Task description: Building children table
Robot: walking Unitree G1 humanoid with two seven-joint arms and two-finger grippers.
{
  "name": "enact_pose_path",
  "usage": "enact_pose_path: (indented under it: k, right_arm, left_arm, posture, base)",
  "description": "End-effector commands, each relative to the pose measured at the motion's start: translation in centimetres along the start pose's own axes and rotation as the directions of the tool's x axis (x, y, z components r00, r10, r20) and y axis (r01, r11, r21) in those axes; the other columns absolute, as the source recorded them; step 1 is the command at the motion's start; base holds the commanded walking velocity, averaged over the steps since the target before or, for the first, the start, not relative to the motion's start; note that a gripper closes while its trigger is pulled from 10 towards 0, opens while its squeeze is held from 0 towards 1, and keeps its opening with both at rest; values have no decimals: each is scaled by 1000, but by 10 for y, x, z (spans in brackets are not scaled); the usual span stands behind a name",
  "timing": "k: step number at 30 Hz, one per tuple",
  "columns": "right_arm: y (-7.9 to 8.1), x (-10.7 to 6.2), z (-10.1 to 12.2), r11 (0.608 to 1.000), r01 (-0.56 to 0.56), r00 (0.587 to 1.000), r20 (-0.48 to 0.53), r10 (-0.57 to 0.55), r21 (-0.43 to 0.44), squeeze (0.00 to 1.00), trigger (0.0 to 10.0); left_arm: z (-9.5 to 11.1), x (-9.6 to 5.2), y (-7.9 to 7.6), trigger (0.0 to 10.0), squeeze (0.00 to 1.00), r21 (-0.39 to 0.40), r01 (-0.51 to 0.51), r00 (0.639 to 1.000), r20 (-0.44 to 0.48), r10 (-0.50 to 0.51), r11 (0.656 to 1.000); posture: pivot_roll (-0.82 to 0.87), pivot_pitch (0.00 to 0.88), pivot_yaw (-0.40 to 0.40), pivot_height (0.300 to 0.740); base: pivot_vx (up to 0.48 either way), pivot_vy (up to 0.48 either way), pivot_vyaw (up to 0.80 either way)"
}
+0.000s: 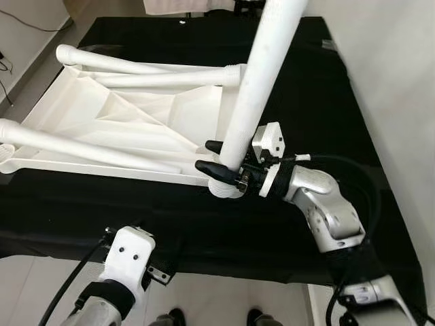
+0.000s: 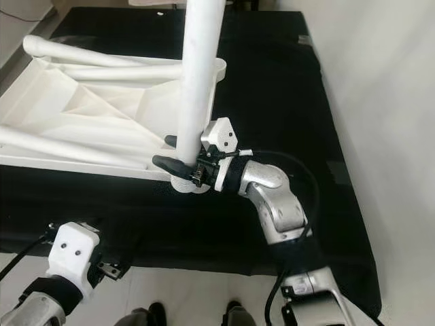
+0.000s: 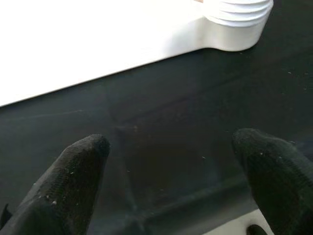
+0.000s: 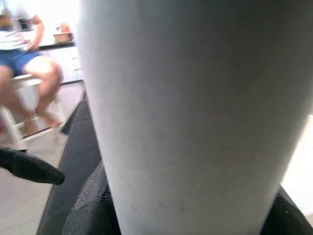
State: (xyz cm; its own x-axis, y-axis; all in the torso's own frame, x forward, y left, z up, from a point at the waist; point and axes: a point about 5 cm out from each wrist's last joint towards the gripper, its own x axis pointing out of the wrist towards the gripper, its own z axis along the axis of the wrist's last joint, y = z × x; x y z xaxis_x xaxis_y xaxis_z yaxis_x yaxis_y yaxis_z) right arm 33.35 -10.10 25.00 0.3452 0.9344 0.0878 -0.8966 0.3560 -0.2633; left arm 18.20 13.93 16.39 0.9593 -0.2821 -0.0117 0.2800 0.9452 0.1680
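A white children's table top [image 1: 129, 125] lies upside down on a black-covered surface [image 1: 319, 102], with three loose white legs [image 1: 149, 68] lying flat across its underside. At the near right corner a fourth white leg [image 1: 268, 64] is held upright at its socket [image 1: 228, 190], not yet screwed in. My right gripper [image 1: 216, 157] is shut on this leg just above the socket. In the left wrist view the socket [image 3: 237, 24] lies ahead of my left gripper [image 3: 171, 171], which is open and hovers low over the black cover's near edge.
A white wall [image 1: 401, 81] runs along the right side of the black surface. Pale floor [image 1: 224, 299] lies below the near edge. In the right wrist view a person [image 4: 24, 54] sits on a white stool in the background.
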Motion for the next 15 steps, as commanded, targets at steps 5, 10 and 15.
enact_pose_path:
  k: [5, 10, 15]
  right_arm:
    - [-12, 4, 2, 999, -39, 999, 8, 39, 25, 0, 10000]
    - [-21, 8, 8, 997, -74, 997, 27, 74, 36, 0, 10000]
    - [-27, 5, 12, 988, -141, 989, 52, 139, 54, 0, 10000]
  left_arm:
    - [2, -8, -7, 10000, 0, -19, 24, 1000, 3, -24, 1000]
    - [4, -13, -10, 10000, 0, -28, 36, 999, 4, -36, 999]
    - [6, -19, -14, 10000, 0, -35, 41, 999, 2, -41, 999]
  posture:
    - [52, 338, -5, 740]
    - [53, 362, -9, 740]
    - [61, 388, -15, 740]
  base:
    - [0, 0, 0]
    - [0, 0, 0]
    - [0, 0, 0]
